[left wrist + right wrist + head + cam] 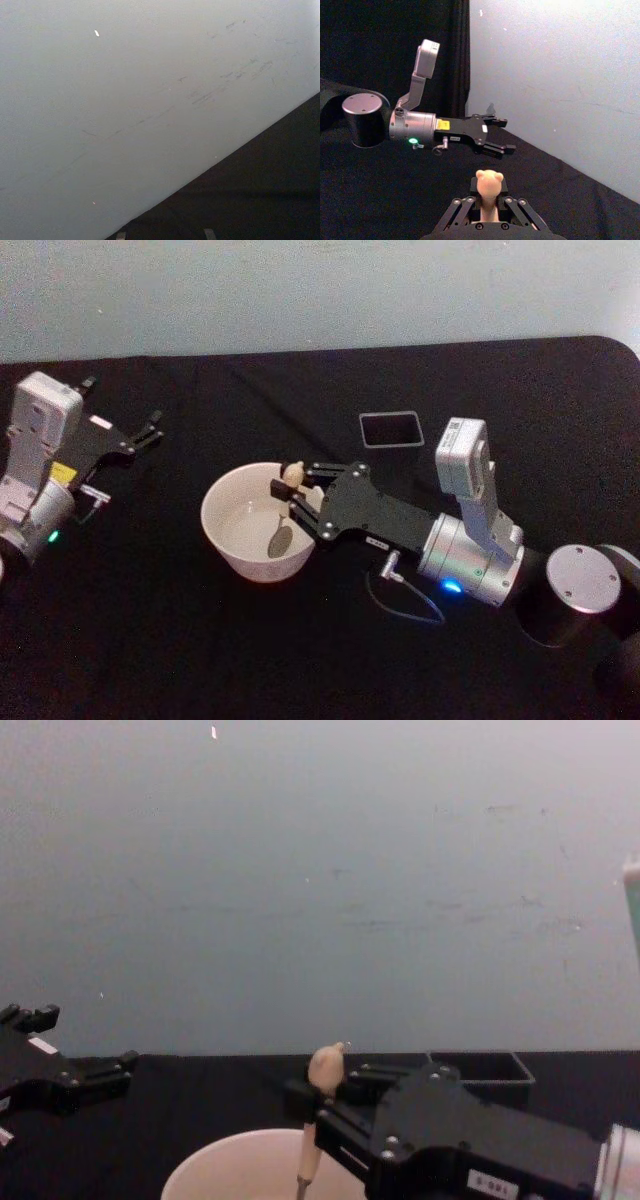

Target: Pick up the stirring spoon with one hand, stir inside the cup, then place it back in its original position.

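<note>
**Inspector:** Start nearest the robot. What stands on the bench [150, 640]?

**Assistant:** The cup [245, 565], at the front and a little left of centre. It sits upright on the black cloth, wide mouth up, pale inside. Whether it holds liquid I cannot tell.

**Inspector:** And the spoon?

**Assistant:** The spoon [488, 196] is in the right gripper [300, 498]. That arm reaches in from the right, with its tips over the cup's right rim. The fingers [322, 471] are clenched on the pale handle just below the knob — the knob stands clear above them. The spoon leans slightly. Its dark bowl points down inside the cup, low, near the floor. Whether it touches the floor I cannot tell.

**Inspector:** Farther back?

**Assistant:** The holder [390, 428] is beyond the cup and to its right, apart from it. It stands on the cloth, square mouth up, near the right arm's camera housing in the head view.

**Inspector:** The other arm?

**Assistant:** The left gripper [152, 430] hangs at the left, well apart from the cup and about as far back as the holder. Its fingers are released and spread. Last — a pale grey wall [300, 290] rises behind the bench's far edge.
</note>
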Controlling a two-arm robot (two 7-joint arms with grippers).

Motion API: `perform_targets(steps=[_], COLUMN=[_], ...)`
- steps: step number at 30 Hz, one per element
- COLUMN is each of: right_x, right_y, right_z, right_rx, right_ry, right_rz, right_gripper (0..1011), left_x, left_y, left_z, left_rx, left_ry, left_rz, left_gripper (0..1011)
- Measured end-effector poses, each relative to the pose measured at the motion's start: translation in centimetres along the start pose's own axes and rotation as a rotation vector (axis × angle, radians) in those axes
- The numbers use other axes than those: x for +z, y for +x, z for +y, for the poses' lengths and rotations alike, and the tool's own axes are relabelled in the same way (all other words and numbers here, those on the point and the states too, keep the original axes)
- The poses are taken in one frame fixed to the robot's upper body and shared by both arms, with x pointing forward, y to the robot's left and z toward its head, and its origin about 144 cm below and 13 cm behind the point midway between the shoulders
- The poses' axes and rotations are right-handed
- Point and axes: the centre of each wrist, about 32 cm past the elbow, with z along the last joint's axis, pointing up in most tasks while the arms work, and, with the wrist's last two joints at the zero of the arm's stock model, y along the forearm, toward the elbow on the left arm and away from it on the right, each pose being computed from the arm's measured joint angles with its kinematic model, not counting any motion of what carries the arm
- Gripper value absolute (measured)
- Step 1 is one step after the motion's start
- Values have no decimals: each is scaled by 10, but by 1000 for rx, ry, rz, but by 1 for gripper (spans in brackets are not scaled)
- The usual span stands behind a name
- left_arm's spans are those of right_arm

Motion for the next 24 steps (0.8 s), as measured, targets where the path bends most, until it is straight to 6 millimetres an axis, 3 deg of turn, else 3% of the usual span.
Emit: perform_targets(steps=[24], right_x=[-3], right_y=[6], right_z=[31], right_rx=[-5], right_ry=[16], right_rz=[-11], right_gripper=[174], left_x=[0], left_y=[0], left_z=[0], left_rx=[0], left_ry=[0], left_rz=[0], left_gripper=[1001])
